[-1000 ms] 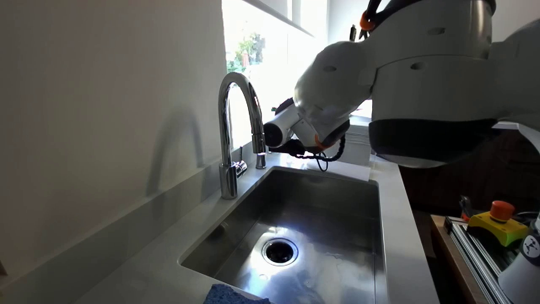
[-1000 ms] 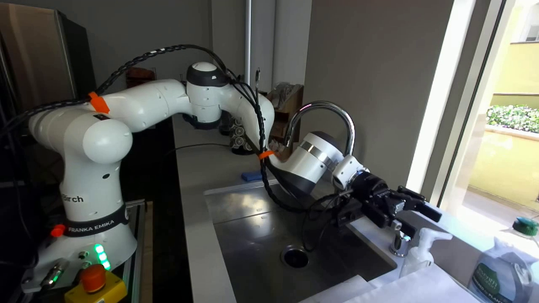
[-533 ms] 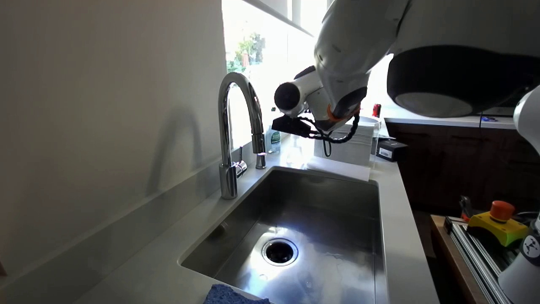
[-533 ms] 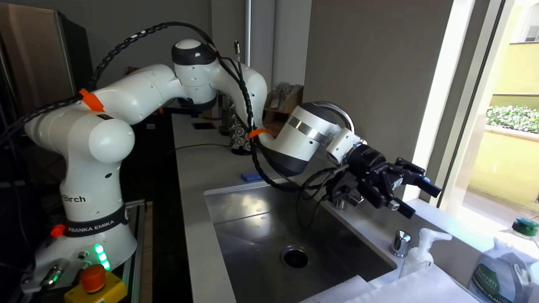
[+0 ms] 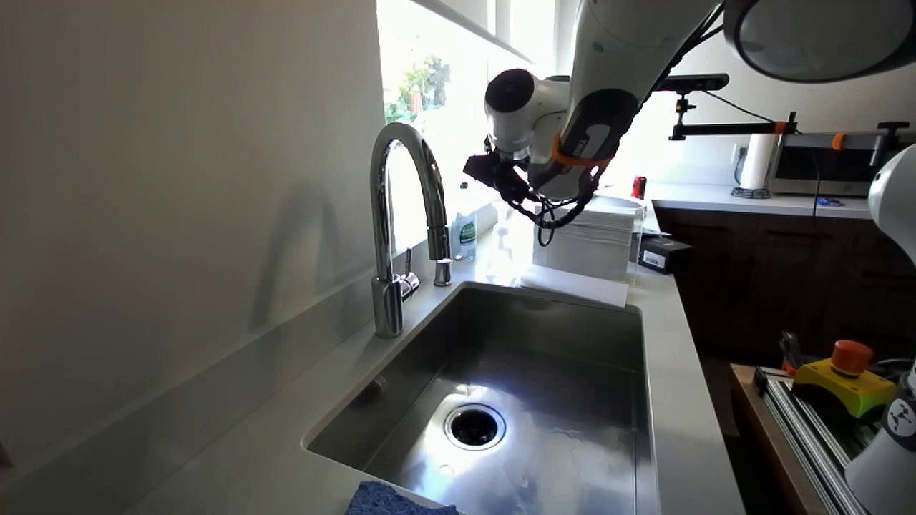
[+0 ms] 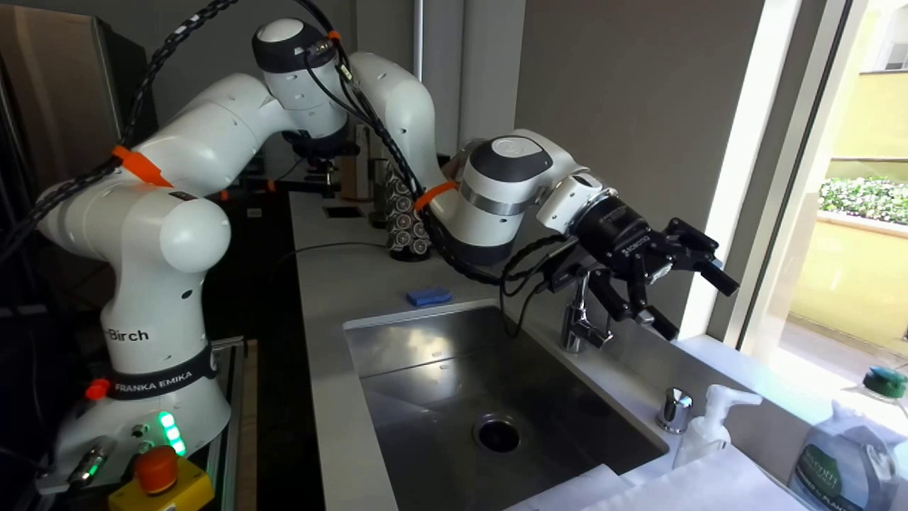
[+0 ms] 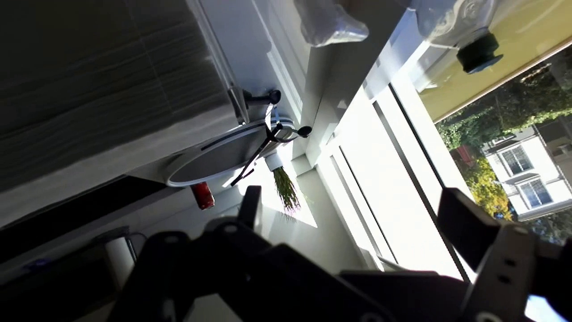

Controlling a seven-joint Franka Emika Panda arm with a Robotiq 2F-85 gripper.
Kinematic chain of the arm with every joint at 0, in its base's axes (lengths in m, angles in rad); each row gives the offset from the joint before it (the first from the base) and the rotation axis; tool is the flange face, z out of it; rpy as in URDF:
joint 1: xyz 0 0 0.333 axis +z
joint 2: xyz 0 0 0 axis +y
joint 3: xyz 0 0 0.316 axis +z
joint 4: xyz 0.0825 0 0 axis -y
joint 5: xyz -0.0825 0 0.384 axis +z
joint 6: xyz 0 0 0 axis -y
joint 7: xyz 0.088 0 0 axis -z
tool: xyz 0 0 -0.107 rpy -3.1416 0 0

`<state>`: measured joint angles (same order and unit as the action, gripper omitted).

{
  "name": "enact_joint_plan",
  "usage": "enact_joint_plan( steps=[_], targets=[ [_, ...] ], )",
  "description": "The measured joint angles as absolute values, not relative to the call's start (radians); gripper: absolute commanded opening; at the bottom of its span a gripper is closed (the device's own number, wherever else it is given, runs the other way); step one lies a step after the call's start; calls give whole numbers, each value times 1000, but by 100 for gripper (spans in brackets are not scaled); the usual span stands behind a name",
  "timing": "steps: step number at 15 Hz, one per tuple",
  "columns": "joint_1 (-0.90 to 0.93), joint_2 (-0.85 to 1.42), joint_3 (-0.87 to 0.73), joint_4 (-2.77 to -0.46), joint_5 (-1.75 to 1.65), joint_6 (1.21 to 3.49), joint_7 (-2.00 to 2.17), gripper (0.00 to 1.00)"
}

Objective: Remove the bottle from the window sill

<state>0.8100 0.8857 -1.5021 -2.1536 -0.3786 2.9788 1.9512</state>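
The bottle (image 6: 844, 458) is clear with a green cap and label. It stands upright at the lower right, its base cut off by the frame. It also shows beyond the faucet (image 5: 466, 234) and, upside down, at the top right of the wrist view (image 7: 451, 22). Whether it rests on the window sill (image 6: 762, 380) or on the counter just before it, I cannot tell. My gripper (image 6: 691, 303) is open and empty in the air above the sill edge, behind the sink, apart from the bottle. Its spread fingers show in the wrist view (image 7: 357, 212).
A chrome faucet (image 5: 388, 307) arches by the steel sink (image 5: 558, 322). A soap pump bottle (image 6: 706, 429) and a chrome cap (image 6: 674, 410) stand between gripper and bottle. A stack of white paper (image 5: 583, 247) stands at the sink's far end. A blue sponge (image 6: 429, 297) lies beyond.
The arm has risen; the gripper has moved up, away from the sink and pump bottle, staying open. The bottle, first hidden behind the arm in an exterior view, now shows there. It has not moved.
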Motion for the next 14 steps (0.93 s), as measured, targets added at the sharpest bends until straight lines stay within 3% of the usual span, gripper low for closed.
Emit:
enact_joint_plan(
  steps=[6, 14],
  targets=[
    [839, 769, -1491, -2195, -133, 3077, 1769, 100],
    [841, 777, -1482, -2179, 8, 3014, 1720, 100]
  ],
)
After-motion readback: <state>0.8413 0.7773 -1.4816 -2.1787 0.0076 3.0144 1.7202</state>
